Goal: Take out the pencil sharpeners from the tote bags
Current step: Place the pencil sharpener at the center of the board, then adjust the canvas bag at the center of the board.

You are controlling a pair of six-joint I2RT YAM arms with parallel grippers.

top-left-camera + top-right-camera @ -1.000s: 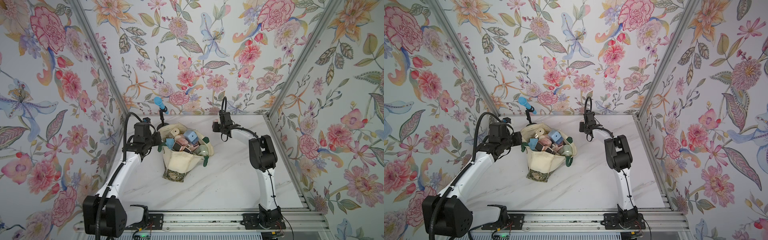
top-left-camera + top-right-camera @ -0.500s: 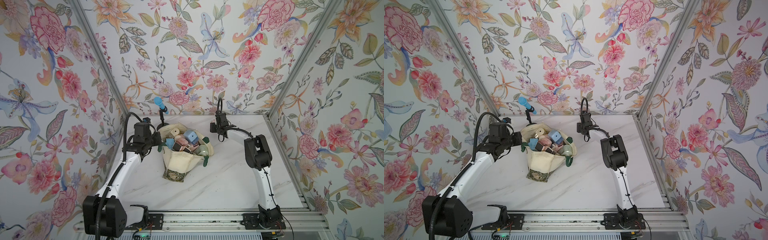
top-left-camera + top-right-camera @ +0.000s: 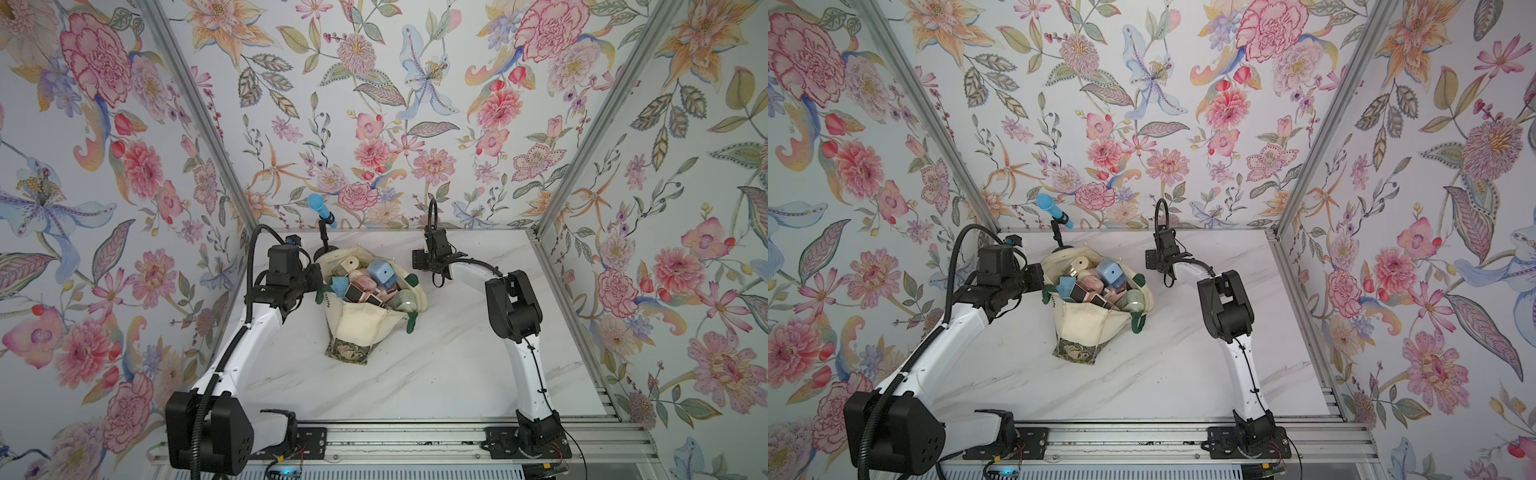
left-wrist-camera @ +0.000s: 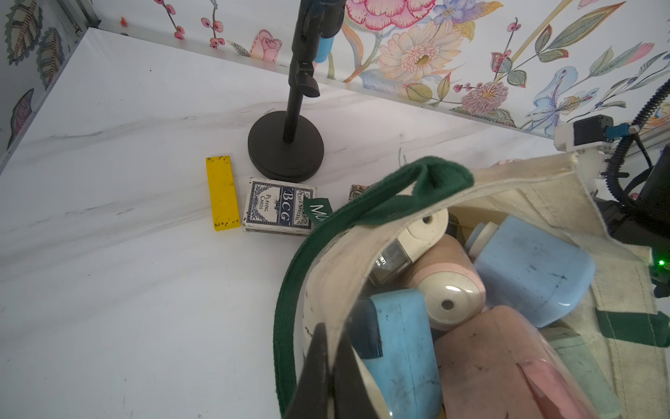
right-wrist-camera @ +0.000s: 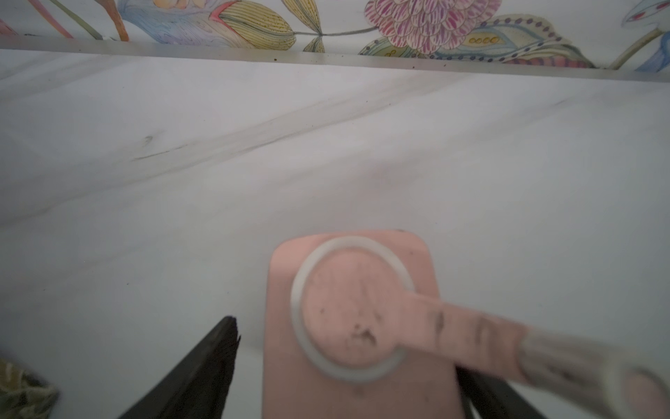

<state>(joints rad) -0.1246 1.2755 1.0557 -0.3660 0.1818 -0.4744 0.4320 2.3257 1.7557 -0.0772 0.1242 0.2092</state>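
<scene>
The cream tote bag (image 3: 365,328) with green handles lies on the marble, its mouth open toward the back. Several pencil sharpeners (image 3: 380,270) in blue, pink and cream fill it in both top views. My left gripper (image 4: 331,362) is shut on the bag's canvas rim beside a green strap (image 4: 290,290), holding the mouth open from the left (image 3: 1040,286). My right gripper (image 5: 348,348) is to the right of the bag near the back wall (image 3: 436,280). A pink sharpener (image 5: 355,308) with a crank stands on the table between its open jaws; one finger (image 5: 217,348) is clear of it.
A black microphone stand (image 4: 286,145) with a blue-headed microphone (image 3: 318,205) stands behind the bag. Beside its base lie a flat yellow bar (image 4: 222,192) and a blue card deck (image 4: 279,208). The back wall runs just beyond the pink sharpener.
The right gripper has shifted slightly left along the back and its jaws have spread, coming down around the pink sharpener. The left arm and the bag have not moved.
</scene>
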